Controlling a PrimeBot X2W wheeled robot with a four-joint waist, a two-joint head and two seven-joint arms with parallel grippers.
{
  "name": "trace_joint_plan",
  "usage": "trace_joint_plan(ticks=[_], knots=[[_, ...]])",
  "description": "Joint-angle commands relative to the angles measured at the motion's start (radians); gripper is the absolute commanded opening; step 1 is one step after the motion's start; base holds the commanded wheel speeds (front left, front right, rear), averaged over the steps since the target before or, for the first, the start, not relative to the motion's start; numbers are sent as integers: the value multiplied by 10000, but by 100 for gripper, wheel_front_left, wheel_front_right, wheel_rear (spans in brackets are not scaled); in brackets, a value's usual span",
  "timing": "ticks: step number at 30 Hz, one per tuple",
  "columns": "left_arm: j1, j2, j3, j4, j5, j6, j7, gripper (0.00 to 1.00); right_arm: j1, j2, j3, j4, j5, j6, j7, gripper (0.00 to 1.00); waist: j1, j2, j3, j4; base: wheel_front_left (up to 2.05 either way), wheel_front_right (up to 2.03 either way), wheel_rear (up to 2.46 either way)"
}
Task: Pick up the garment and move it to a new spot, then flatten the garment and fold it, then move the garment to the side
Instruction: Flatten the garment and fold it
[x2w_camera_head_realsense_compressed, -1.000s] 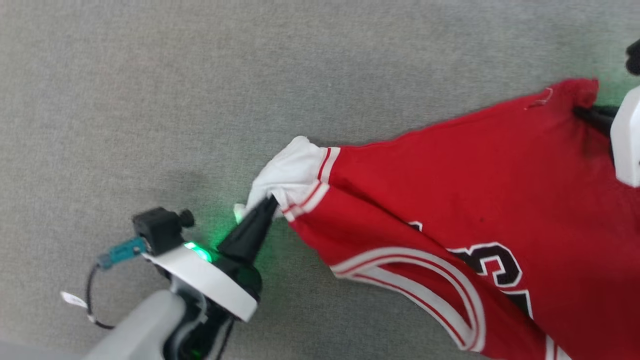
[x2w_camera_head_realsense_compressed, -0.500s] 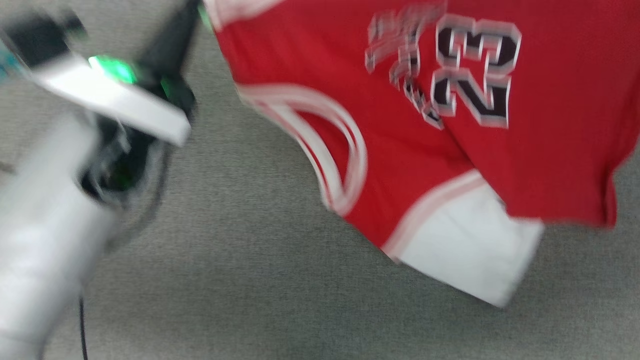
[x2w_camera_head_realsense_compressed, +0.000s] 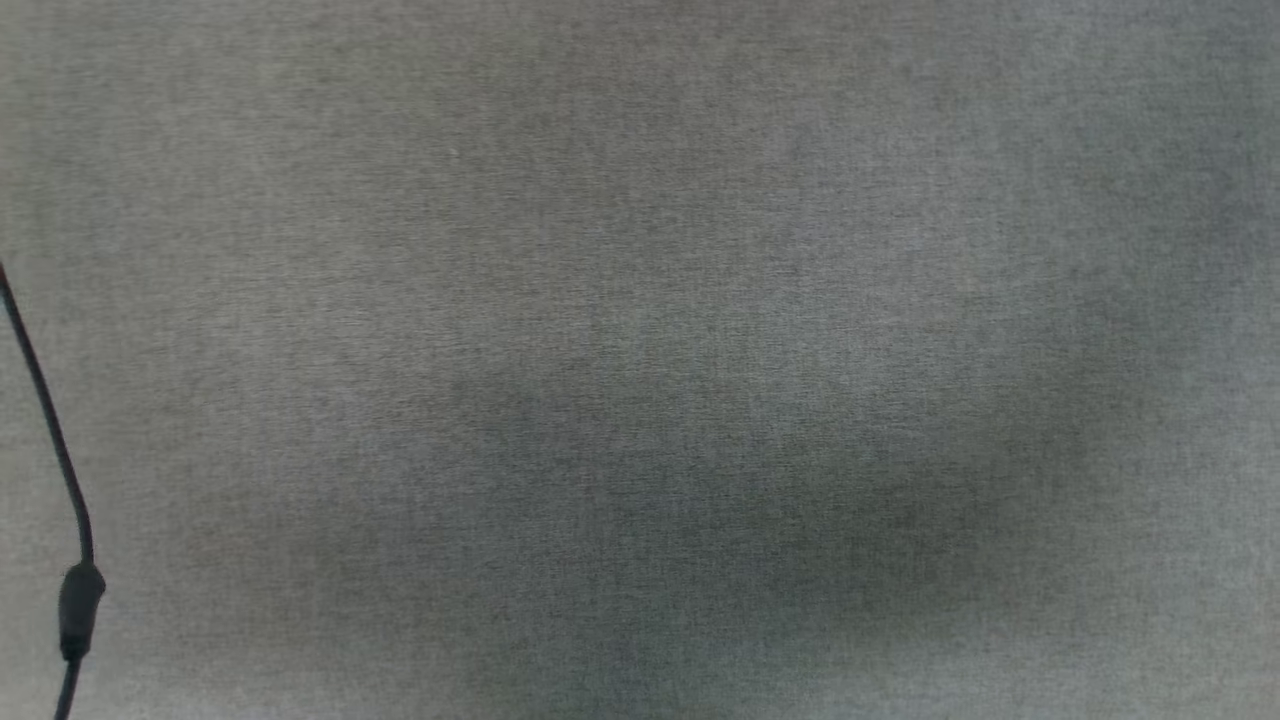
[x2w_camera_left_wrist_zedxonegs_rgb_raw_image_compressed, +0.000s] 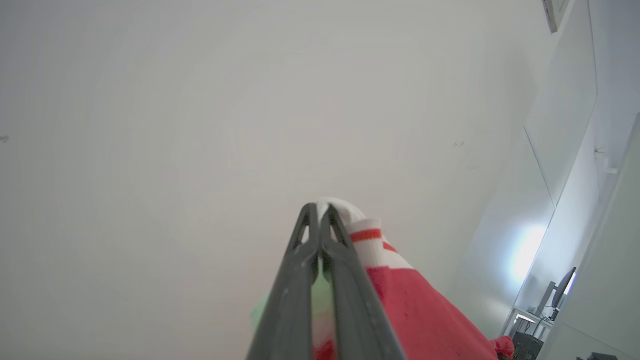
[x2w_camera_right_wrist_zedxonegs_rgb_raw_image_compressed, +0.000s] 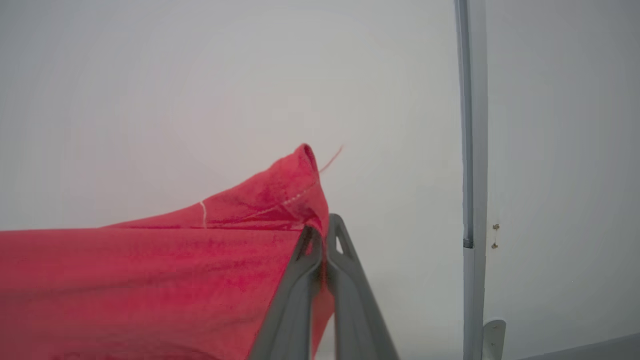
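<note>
Progress check from the remote seat: the pickup part looks done to me. My left gripper (x2w_camera_left_wrist_zedxonegs_rgb_raw_image_compressed: 318, 209) has its jaws pressed together on the white sleeve (x2w_camera_left_wrist_zedxonegs_rgb_raw_image_compressed: 367, 240), right by the red-striped trim. The right gripper (x2w_camera_right_wrist_zedxonegs_rgb_raw_image_compressed: 324, 224) is pinched tight on a red corner of the garment (x2w_camera_right_wrist_zedxonegs_rgb_raw_image_compressed: 150, 280), with a loose thread (x2w_camera_right_wrist_zedxonegs_rgb_raw_image_compressed: 331, 159) sticking off that corner.

Both wrist cams look past the fingers at pale wall, and the red cloth runs away from each pinch. So I read the garment as up in the air, strung between the two arms.

The head cam points down at the grey surface (x2w_camera_head_realsense_compressed: 640, 360) with a black cable (x2w_camera_head_realsense_compressed: 50, 430) at its left edge, which I take for the landing spot. I can't really tell from these angles whether the bottom hem is clear of that surface, but it probably is.

So the lift is done and the carry to the new spot is underway, I guess. Laying it down, flattening, folding and shifting it aside are all ahead.
</note>
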Motion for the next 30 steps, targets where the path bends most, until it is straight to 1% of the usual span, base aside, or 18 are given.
trace_joint_plan(ticks=[1, 3, 5, 7, 8, 9, 11, 13, 15, 18, 19, 21, 24, 25, 27, 30], knots=[[-104, 281, 123, 189, -272, 62, -119, 0, 20, -207, -123, 416, -165, -140, -228, 0, -1, 0, 69, -94, 0, 0, 0], [209, 287, 14, 40, -468, 62, -128, 0, 73, -222, -55, 673, -288, -140, -419, 0, -1, 0, 107, -84, 0, 0, 0], [892, 310, -173, -184, -726, 62, -172, 0, 447, -102, 153, 875, -316, -138, -486, 0, -1, 0, 130, -42, 0, 0, 0], [1685, 446, -545, -573, -625, 59, -231, 0, 883, -6, 385, 852, -202, -131, -488, 0, -1, 0, 147, 15, 0, 0, 0], [1685, 446, -545, -573, -625, 59, -231, 0, 883, -6, 385, 852, -202, -131, -488, 0, -1, 0, 147, 15, 0, 0, 0], [2191, 426, -550, -809, -877, 59, -281, 0, 1170, 7, 528, 801, -113, -120, -448, 0, -1, 0, 152, 27, 0, 0, 0], [3369, 450, -622, -1305, -1018, 51, -346, 0, 1948, -39, 832, 562, 84, -115, -439, 0, -1, 0, 81, 108, 0, 0, 0], [4672, 418, -604, -1906, -1213, 51, -378, 0, 2917, -73, 1238, 136, 369, -108, -366, 0, -1, 0, -79, 156, 0, 0, 0], [6009, 386, -287, -2569, -1157, 50, -392, 0, 3986, -183, 1572, -414, 768, -102, -283, 0, -1, 0, -296, 193, 0, 0, 0], [8185, 98, 802, -3733, -1327, 48, -396, 0, 5634, -474, 1921, -1370, 1459, -102, -320, 0, -1, 0, -717, 194, 0, 0, 0], [8910, 80, 989, -4110, -1172, 48, -378, 0, 6189, -574, 2022, -1698, 1686, -102, -288, 0, -1, 0, -861, 190, 0, 0, 0], [10153, -185, 1444, -4715, -1057, 48, -380, 0, 7213, -802, 2095, -2260, 2107, -105, -312, 0, -1, 0, -1193, 231, 0, 0, 0], [11700, -289, 1740, -5492, -709, 48, -381, 0, 8567, -1100, 2073, -3042, 2603, -103, -334, 0, -1, 0, -1617, 268, 0, 0, 0], [12095, -208, 1665, -5720, -491, 48, -381, 0, 8951, -1203, 2084, -3286, 2668, -103, -310, 0, -1, 0, -1704, 259, 0, 0, 0], [12856, -307, 1716, -6165, -324, 48, -382, 0, 9709, -1370, 2152, -3720, 2688, -103, -332, 0, -1, 0, -1905, 252, 0, 0, 0], [13778, -241, 1683, -6649, 16, 48, -379, 0, 10663, -1453, 2103, -4352, 2835, -100, -280, 0, -1, 0, -2183, 264, 0, 0, 0]])
